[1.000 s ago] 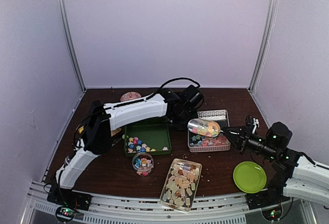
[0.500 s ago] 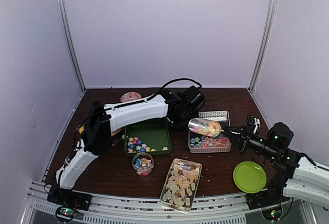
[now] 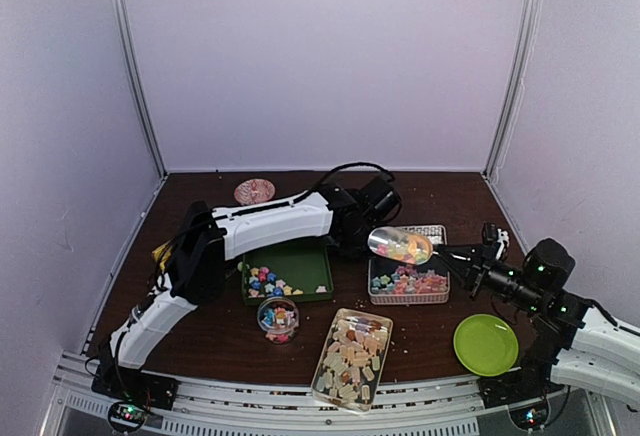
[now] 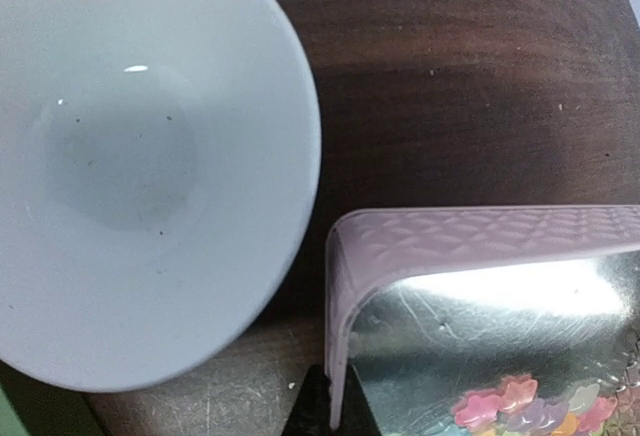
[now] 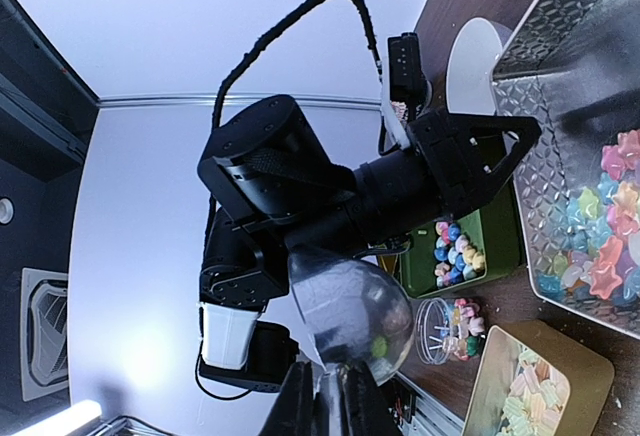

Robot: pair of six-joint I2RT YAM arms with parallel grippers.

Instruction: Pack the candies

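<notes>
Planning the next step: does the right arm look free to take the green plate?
Likely not yet: the right pincer is shut on the loaded scoop above the silver tray, though the green plate lies uncovered nearby.

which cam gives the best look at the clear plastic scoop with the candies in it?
Top external: the clear plastic scoop shows from above, pastel candies inside, over the silver metal tray. Right wrist sees only its domed underside, close up. Left wrist misses it.
</notes>
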